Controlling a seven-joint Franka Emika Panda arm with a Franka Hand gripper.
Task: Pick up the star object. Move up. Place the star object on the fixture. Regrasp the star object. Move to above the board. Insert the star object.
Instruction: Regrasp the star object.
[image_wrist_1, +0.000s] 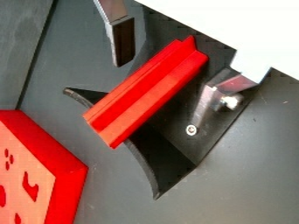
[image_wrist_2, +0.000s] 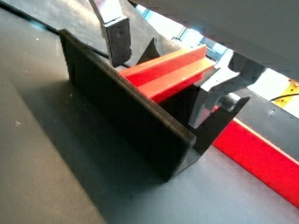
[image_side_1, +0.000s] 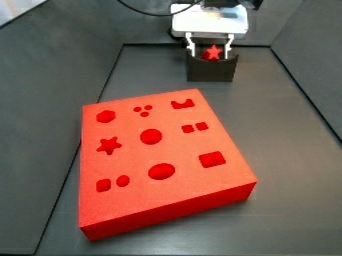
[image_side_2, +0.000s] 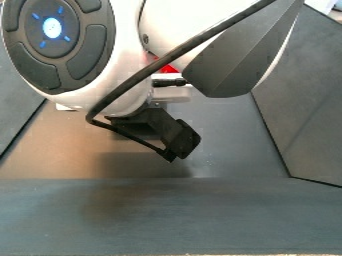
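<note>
**Star peg resting on the fixture, gripper straddling it**

The gripper (image_wrist_1: 176, 61) hangs right over the fixture (image_wrist_1: 176, 162), its two silver fingers standing on either side of the star object (image_wrist_1: 146, 92). In both wrist views one finger (image_wrist_2: 114, 35) stands clear of the peg's flank with a gap showing, and the other (image_wrist_1: 228, 92) sits close by the opposite flank; the jaws look spread, not pinching, though whether that second pad touches the peg I cannot tell.

The star object lies lengthwise in the fixture's notch, tilted, one end reaching out past the fixture's edge. In a side view its star-shaped end face (image_side_1: 210, 50) looks out from between the fingers, above the dark block (image_side_1: 211, 68).

The peg looks like a rigid moulded bar: light, stiff, smooth, with ridged sides from the star profile. I would judge it slippery on the ridges, so the pads want to close across two opposing flanks near the middle of its length, square to its axis, or it may twist in the grasp.

The board (image_side_1: 160, 160) lies well apart from the fixture, nearer the camera in that side view, its star hole (image_side_1: 110, 146) in the top face, toward the left. In a wrist view one corner of the board (image_wrist_1: 35, 175) lies near the fixture's base.
</note>
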